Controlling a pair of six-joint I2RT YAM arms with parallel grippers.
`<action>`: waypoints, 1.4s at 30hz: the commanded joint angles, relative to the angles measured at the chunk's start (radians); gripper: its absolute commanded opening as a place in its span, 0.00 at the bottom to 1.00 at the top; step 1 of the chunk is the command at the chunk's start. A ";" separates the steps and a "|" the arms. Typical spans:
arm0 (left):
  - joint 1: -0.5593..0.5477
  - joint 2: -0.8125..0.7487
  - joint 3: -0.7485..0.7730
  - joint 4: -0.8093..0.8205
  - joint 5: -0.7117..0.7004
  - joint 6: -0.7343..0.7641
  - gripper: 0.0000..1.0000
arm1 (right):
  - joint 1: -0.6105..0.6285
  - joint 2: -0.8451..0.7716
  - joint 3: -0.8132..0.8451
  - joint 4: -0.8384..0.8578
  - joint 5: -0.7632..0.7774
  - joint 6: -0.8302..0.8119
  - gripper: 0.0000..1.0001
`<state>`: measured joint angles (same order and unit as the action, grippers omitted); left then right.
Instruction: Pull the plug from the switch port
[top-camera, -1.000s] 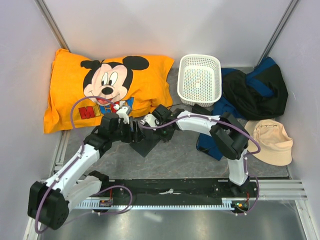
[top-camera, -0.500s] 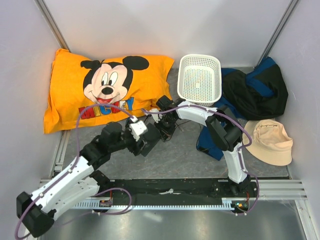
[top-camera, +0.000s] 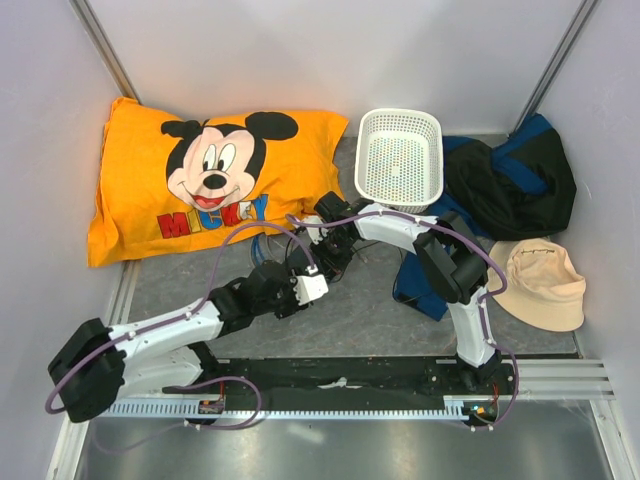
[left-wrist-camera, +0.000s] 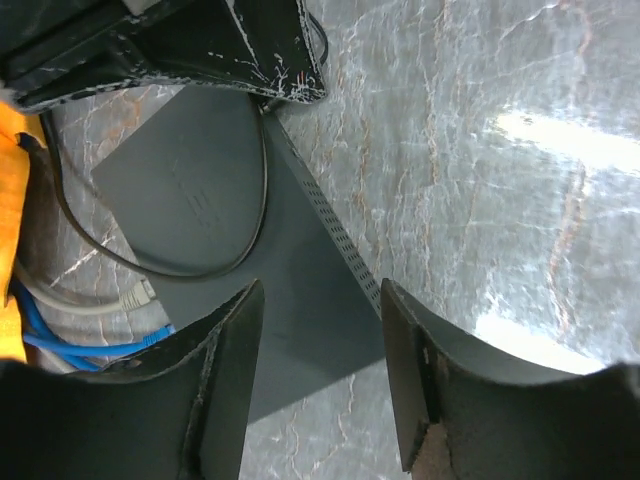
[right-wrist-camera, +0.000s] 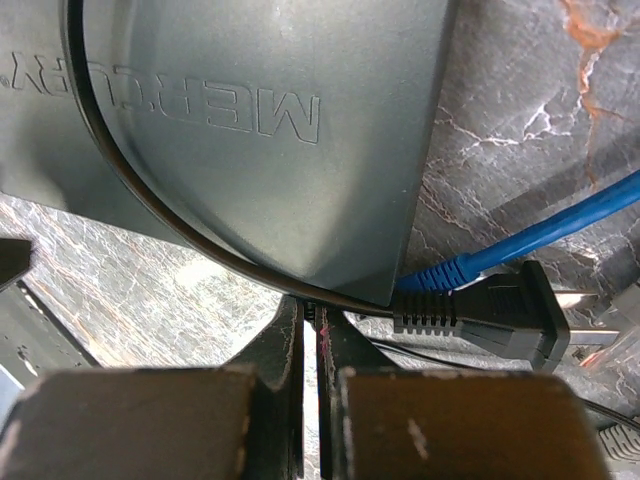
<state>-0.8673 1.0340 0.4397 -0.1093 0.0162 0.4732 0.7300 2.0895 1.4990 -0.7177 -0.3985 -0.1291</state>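
**Two grippers close in on the switch port at mid-table**

The left gripper (left-wrist-camera: 320, 295) hangs with fingers spread above the switch port (left-wrist-camera: 220, 250), which lies flat on the marbled table (left-wrist-camera: 480, 220) with a thin black cord (left-wrist-camera: 262, 190) looped across it. Just beyond, the right gripper (right-wrist-camera: 317, 322) has its fingers pressed almost together at the box's corner, against that cord. Whether they nip it cannot be told. A black mains plug (right-wrist-camera: 490, 312) and a blue cable (right-wrist-camera: 570, 220) lie beside.

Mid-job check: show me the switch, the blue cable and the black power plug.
switch (right-wrist-camera: 250, 160): right wrist view, on its lettered top face.
blue cable (right-wrist-camera: 570, 217): right wrist view, midway along its visible run.
black power plug (right-wrist-camera: 480, 315): right wrist view, on the moulded body.
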 joint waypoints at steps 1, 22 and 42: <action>-0.009 0.099 0.019 0.083 -0.064 -0.007 0.56 | -0.015 0.030 -0.028 0.037 0.104 0.036 0.00; 0.022 0.261 -0.076 0.158 -0.193 0.074 0.46 | -0.015 0.000 -0.129 -0.041 -0.016 0.016 0.00; 0.120 0.183 -0.045 0.044 -0.022 0.074 0.49 | -0.177 -0.391 -0.140 -0.104 0.033 -0.156 0.00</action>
<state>-0.7689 1.2369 0.4175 0.1001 -0.0483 0.5243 0.6250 1.8828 1.2640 -0.8135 -0.4248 -0.1715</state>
